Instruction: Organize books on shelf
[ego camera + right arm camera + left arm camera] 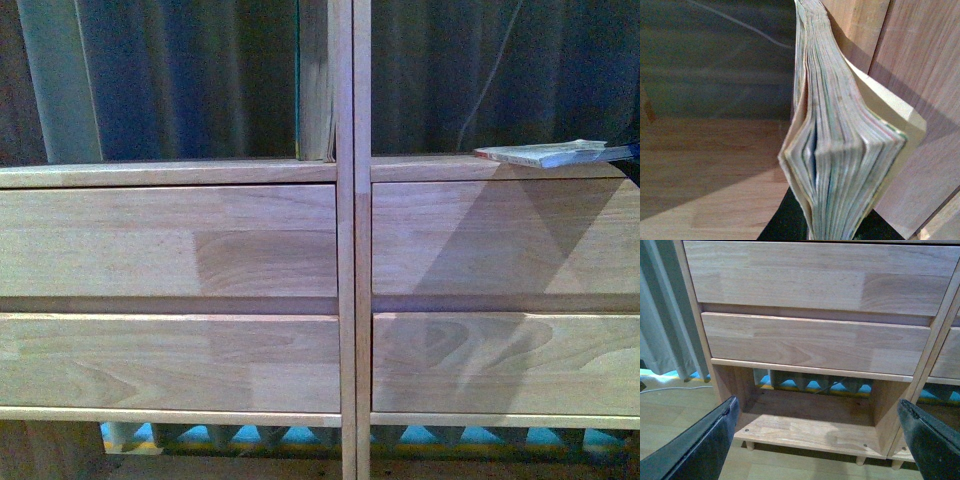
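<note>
Book (840, 150), page edges toward the right wrist camera, was clamped at its near end by the right gripper (827, 227), with a dark finger showing on either side. The pages fanned apart, and one cover splayed toward the wooden panel of the shelf (920, 75) just beside it. In the front view the book (545, 153) lay nearly flat at the floor edge of the right cubby, above the drawers (500, 240); contact with the ledge could not be told. Likely failures: the splayed cover might snag on the panel, or the floppy pages might sag and slide from so narrow a hold. The left gripper (819, 407) hung spread and empty before the lowest cubby.
</note>
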`<act>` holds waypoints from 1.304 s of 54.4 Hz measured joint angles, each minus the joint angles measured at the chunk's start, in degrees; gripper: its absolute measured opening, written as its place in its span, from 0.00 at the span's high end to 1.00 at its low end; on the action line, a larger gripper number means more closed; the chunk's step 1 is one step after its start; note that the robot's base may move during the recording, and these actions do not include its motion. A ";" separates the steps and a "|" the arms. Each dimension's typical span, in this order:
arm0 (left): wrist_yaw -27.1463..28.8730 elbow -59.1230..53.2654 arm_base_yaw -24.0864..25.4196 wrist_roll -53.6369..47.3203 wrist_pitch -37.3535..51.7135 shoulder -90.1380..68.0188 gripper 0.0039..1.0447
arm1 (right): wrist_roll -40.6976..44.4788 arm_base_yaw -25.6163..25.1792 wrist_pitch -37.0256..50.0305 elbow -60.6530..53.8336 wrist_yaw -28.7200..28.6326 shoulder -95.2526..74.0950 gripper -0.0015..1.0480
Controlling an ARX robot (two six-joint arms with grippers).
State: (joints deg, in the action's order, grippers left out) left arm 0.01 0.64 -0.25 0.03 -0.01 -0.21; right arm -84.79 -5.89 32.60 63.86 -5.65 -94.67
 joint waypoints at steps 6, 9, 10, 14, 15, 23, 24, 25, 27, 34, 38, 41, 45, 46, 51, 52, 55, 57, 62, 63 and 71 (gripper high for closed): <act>0.00 0.00 0.00 0.00 0.00 0.00 0.07 | -0.17 -0.04 1.07 -1.44 -0.87 0.98 0.93; 0.00 0.00 0.00 0.00 0.00 0.00 0.07 | -0.63 -0.11 1.79 -2.25 -1.62 1.75 0.93; 0.00 0.00 0.00 0.00 0.00 0.00 0.07 | -0.85 -0.15 2.14 -2.58 -1.92 2.14 0.93; -14.43 0.46 5.95 4.13 2.82 -3.30 0.07 | -1.55 -0.52 3.80 -3.65 -3.76 3.80 0.93; -16.35 0.66 7.02 5.03 3.45 -4.17 0.07 | -1.64 -0.57 3.93 -3.74 -3.98 4.04 0.93; -32.37 6.64 20.22 10.75 15.08 -17.99 0.07 | -2.84 -1.27 5.70 -4.57 -6.75 6.97 0.93; -32.59 7.28 20.98 10.91 16.17 -19.17 0.07 | -2.91 -1.33 5.79 -4.61 -6.91 7.19 0.93; -33.14 8.57 22.38 11.52 18.36 -21.46 0.07 | -2.93 -1.51 6.01 -4.70 -7.17 7.65 0.93; -33.46 10.60 24.11 12.37 21.46 -25.03 0.07 | -2.99 -1.70 6.32 -4.87 -7.69 8.41 0.93; -31.39 19.02 25.57 14.29 29.75 -38.36 0.07 | -3.06 -2.29 7.69 -6.05 -10.08 11.47 0.93; -29.14 25.57 24.35 14.80 30.75 -46.49 0.07 | -2.84 -2.34 8.66 -6.67 -11.96 13.18 0.93; -27.63 30.67 22.73 15.32 30.45 -52.13 0.07 | -2.49 -2.29 9.64 -7.10 -13.44 14.29 0.93; -26.47 37.16 20.17 16.06 28.81 -58.49 0.07 | -1.90 -2.21 10.78 -7.50 -14.86 15.54 0.93; -25.79 39.34 19.19 16.46 28.22 -60.46 0.07 | -1.64 -2.16 11.21 -7.61 -15.30 15.96 0.93; -25.35 48.00 15.04 18.27 25.29 -67.71 0.07 | -0.72 -1.99 13.40 -8.37 -17.59 17.73 0.93; -25.11 50.07 13.92 18.73 24.61 -69.31 0.07 | -0.63 -1.97 13.99 -8.57 -18.18 18.18 0.93; -24.87 54.01 11.69 19.71 23.28 -72.28 0.07 | -0.55 -1.95 15.41 -9.14 -19.30 19.08 0.93; -24.94 57.64 9.42 20.94 21.99 -74.93 0.07 | -0.37 -1.90 17.03 -9.70 -20.92 19.85 0.93; -28.68 66.23 2.49 25.88 18.95 -80.94 0.07 | 2.36 -1.29 21.11 -10.36 -25.05 20.83 0.93; -29.33 67.23 1.27 26.71 18.95 -81.68 0.07 | 2.91 -1.09 21.64 -10.36 -25.68 20.81 0.93; -35.19 74.10 -8.94 37.31 25.00 -87.03 0.07 | 6.64 0.46 23.65 -8.50 -28.74 17.77 0.93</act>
State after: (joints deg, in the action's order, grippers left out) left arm -35.18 74.74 -9.19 37.34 24.99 -87.24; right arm -78.15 -5.43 56.25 55.35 -34.39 -76.90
